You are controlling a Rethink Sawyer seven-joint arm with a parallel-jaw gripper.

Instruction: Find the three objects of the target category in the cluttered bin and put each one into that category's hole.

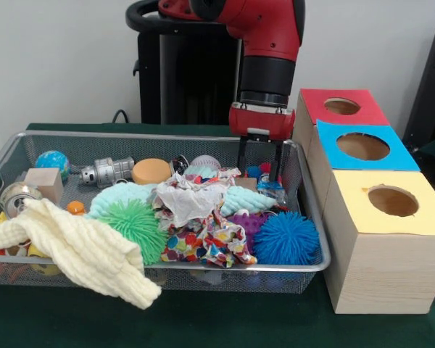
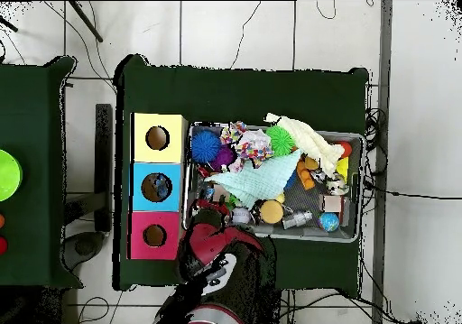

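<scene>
My gripper point(image 1: 260, 165) hangs with fingers spread and empty over the wire bin's point(image 1: 313, 217) far corner beside the red box point(image 1: 320, 109), so I should drop straight onto one small item (the target category I cannot tell).

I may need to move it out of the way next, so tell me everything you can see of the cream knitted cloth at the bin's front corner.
The cream knitted cloth is a soft, thick, ribbed fabric, pale yellow-white, lying crumpled. It sprawls from inside the wire mesh bin over the front rim, one end hanging outside the basket toward the green table. Its upper edge rests against the green spiky ball and covers some small toys beneath. In the overhead view it shows as a pale strip at the bin's edge. The gripper is well away from it.
</scene>
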